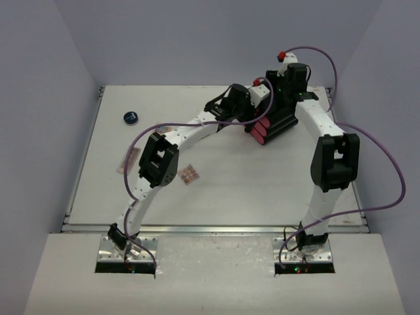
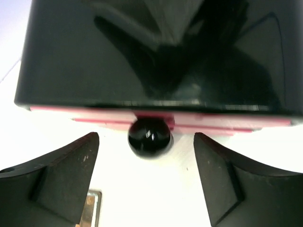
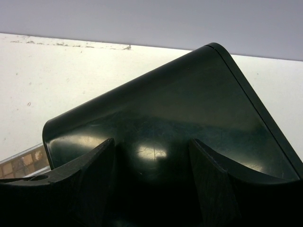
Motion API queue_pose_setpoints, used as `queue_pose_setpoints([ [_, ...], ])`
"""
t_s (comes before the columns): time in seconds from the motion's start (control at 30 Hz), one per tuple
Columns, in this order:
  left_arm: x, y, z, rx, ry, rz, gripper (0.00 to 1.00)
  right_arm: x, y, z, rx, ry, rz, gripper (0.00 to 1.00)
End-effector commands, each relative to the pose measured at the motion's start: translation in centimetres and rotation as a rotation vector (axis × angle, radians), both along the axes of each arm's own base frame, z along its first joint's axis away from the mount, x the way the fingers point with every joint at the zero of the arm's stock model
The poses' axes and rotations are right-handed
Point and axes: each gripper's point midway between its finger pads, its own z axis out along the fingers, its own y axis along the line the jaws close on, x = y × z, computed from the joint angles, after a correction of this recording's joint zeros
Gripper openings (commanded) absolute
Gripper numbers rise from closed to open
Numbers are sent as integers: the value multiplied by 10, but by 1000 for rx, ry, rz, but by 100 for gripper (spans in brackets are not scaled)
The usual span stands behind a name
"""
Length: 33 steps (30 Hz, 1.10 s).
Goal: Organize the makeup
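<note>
A round dark-blue jar (image 1: 131, 118) sits at the far left of the table. One tan-pink palette (image 1: 190, 174) lies mid-table; another palette (image 1: 129, 159) is partly hidden under my left arm. My left gripper (image 1: 251, 115) is open in front of the black box with pink drawers (image 1: 270, 125). In the left wrist view the gripper (image 2: 147, 161) has its jaws wide apart, with the round black drawer knob (image 2: 149, 137) just ahead of them, untouched. My right gripper (image 1: 283, 88) (image 3: 151, 146) is open against the box's glossy black side (image 3: 189, 109). Sticks and compact are out of view.
A palette corner (image 2: 92, 208) lies by my left finger. A palette edge (image 3: 21, 163) shows beside the box in the right wrist view. Purple cables (image 1: 387, 164) loop around both arms. Grey walls enclose the table on three sides.
</note>
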Motion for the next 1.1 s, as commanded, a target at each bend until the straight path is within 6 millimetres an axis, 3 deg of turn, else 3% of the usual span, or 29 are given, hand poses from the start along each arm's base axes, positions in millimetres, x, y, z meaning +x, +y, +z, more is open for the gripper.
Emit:
queue_pose_setpoints([
  [0.0, -24, 4, 79, -94, -64, -14, 87, -44, 4, -73, 24, 280, 11, 66],
  [0.07, -32, 7, 76, -85, -45, -32, 100, -44, 4, -71, 27, 279, 10, 66],
  [0.27, -56, 20, 65, -20, -37, -107, 100, -45, 5, -67, 35, 275, 17, 66],
  [0.37, -46, 21, 37, 37, -67, -108, 99, -44, 4, -66, 41, 274, 9, 66],
  [0.53, -34, 11, 10, 22, -70, -96, 83, -46, 4, -65, 55, 275, -1, 66],
  [0.8, -25, 3, -14, -23, -26, -54, 83, -47, 2, -66, 48, 277, -5, 66],
  [1.07, 2, -1, -29, -29, -58, 3, 83, -50, -2, -70, 32, 280, -10, 66],
])
